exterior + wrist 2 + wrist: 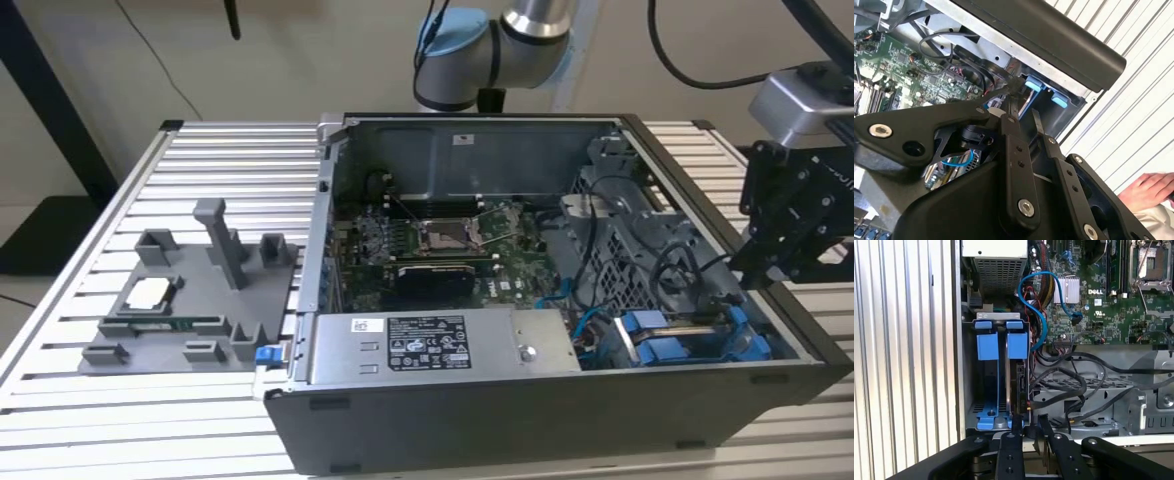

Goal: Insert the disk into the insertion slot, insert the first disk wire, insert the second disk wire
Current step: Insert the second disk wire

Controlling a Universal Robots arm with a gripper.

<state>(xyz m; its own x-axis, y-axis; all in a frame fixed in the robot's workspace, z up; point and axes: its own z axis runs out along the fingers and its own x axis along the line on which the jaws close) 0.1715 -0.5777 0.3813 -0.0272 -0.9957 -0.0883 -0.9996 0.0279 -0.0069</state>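
One disk standing edge-on inside the insertion slot — gripper right at its near end

From my first wrist view the disk sits beneath one of two blue tabs, in the bay compartment nearer the motherboard; the compartment beside it looks vacant; I cannot tell whether the gripper is open or clamped on anything; black cables loop just beside the bay and a blue cable arcs above it — a person's hand rests on the ribbed table outside the case.
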